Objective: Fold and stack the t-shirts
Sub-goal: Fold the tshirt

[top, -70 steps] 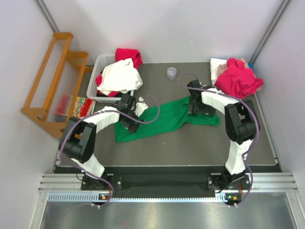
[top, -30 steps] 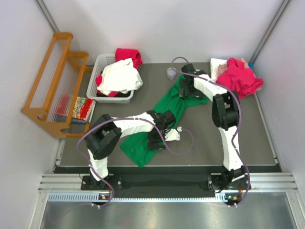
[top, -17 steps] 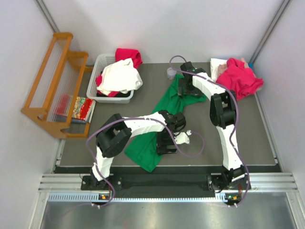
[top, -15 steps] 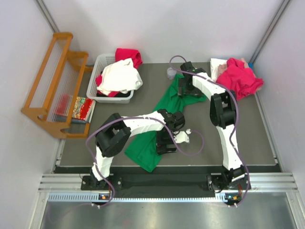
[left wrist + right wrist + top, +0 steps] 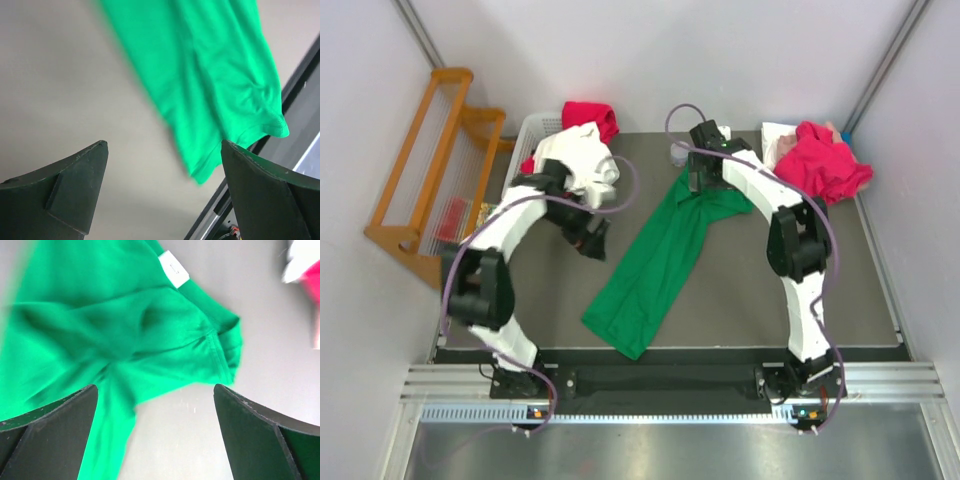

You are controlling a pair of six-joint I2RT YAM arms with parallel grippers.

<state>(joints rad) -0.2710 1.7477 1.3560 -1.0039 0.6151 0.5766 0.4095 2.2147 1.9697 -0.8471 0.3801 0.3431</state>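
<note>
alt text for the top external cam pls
A green t-shirt lies stretched diagonally on the dark table, with neither arm holding it. The right gripper hovers open over its far end; the left gripper, open, is near the white basket.

A bright green cotton t-shirt point(image 5: 658, 262) lies stretched out diagonally. A crumpled white t-shirt point(image 5: 575, 160) sits far left, a bunched magenta-red t-shirt point(image 5: 820, 162) far right.

The green t-shirt point(image 5: 655, 270) is soft, matt, creased cloth with a stitched hem and a smooth white label point(image 5: 173, 269). The desk point(image 5: 740, 290) is smooth, matt dark grey. The magenta t-shirt point(image 5: 820, 165) and white t-shirt point(image 5: 575, 160) are rumpled cloth. The basket point(image 5: 533, 128) is white plastic lattice. The rack point(image 5: 453, 75) is glossy orange wood. The left hand point(image 5: 164, 150) has fingers point(image 5: 65, 190) of dark matt plastic.
</note>
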